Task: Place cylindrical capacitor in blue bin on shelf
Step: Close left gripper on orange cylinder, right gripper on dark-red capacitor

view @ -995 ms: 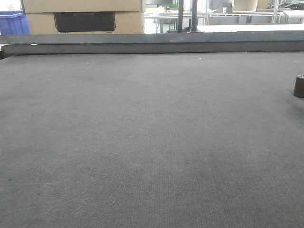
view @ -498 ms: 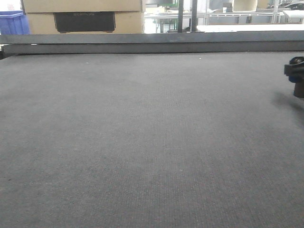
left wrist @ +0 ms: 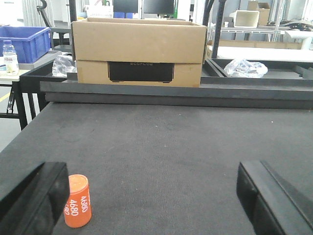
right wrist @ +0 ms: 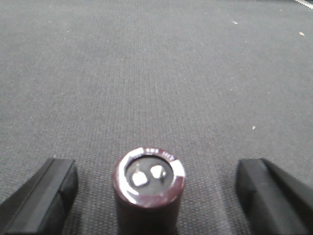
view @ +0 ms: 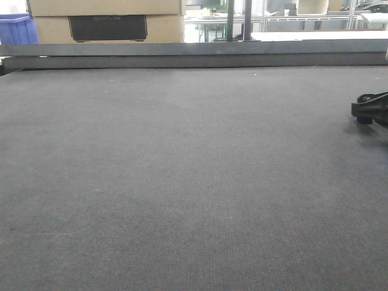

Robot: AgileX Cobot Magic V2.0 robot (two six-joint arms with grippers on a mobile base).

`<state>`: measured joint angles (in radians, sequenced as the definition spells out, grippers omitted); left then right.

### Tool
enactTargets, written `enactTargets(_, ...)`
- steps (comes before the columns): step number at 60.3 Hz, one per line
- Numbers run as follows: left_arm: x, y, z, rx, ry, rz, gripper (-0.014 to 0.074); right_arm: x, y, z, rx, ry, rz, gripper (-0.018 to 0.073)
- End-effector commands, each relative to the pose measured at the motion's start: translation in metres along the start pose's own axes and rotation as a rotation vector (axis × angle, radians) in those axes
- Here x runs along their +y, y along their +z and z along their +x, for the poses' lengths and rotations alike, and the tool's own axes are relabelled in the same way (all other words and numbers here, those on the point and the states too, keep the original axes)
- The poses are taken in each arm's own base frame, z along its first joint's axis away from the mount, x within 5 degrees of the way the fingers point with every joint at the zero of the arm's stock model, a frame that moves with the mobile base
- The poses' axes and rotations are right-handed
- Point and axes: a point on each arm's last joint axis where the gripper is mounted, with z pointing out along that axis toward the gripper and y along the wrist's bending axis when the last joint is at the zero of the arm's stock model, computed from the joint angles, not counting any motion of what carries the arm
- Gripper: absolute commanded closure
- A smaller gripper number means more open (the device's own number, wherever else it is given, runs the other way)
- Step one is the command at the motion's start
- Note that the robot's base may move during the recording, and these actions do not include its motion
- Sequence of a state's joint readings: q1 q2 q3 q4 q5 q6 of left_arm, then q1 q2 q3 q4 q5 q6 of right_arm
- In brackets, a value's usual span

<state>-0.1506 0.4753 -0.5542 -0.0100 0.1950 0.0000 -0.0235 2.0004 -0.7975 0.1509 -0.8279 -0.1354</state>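
surface: a dark grey work mat (view: 182, 182), finely woven and flat, with a raised dark rail along its far edge. room: beyond the rail sits a cardboard box (left wrist: 139, 49) with a black rectangular insert. a blue plastic crate (left wrist: 24, 41) and a clear bottle (left wrist: 10, 56) are at far left, a crumpled plastic bag (left wrist: 247, 67) at far right, and pale benches behind.

change: one second ago the cylindrical capacitor (right wrist: 149, 181) stood alone at the right edge of the front view. half a second ago a black gripper part appeared over it. that part is now lower and further left, and hides the capacitor in that view.

right gripper (right wrist: 155, 196): jaws wide apart, with the matt black fingers (right wrist: 41, 196) on either side of the capacitor and clear of it. the capacitor stands upright on the mat. it is stubby, with a dark brown sleeve, a pale top rim and two small bright terminals.

left gripper (left wrist: 151, 205): jaws spread, holding nothing. an orange cylinder (left wrist: 78, 200) printed "4680" stands upright just beside its left finger.
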Motion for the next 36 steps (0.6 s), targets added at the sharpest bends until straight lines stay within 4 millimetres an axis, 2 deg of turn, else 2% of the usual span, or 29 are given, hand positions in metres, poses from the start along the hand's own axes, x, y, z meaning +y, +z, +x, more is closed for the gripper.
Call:
enactTargets(1, -0.001, 0.0, -0.003, -0.008, -0.004, 0.008, -0.0005, -0.001, 0.001, -0.003, -0.023, 0.0, 0.002, 0.0194)
enactTargets(9, -0.001, 0.0, -0.002, -0.004, -0.004, 0.008, -0.0005, -0.001, 0.001, -0.003, -0.023, 0.0, 0.002, 0.044)
enactTargets(16, -0.001, 0.0, -0.002, -0.004, -0.004, 0.008, -0.0005, -0.001, 0.0, -0.007, -0.032, 0.001, 0.001, 0.0574)
enactTargets(21, -0.001, 0.0, 0.0, 0.006, -0.003, 0.008, -0.0005, -0.002, -0.006, -0.02, -0.054, 0.005, 0.001, 0.0627)
enactTargets(26, 0.0, 0.001, 0.005, 0.02, -0.004, 0.004, -0.0005, -0.004, -0.014, -0.037, -0.082, 0.011, -0.002, 0.0639)
enactTargets(36, 0.007, 0.013, 0.028, 0.076, -0.008, -0.061, -0.0005, -0.008, -0.047, -0.093, -0.192, 0.03, -0.008, 0.0638)
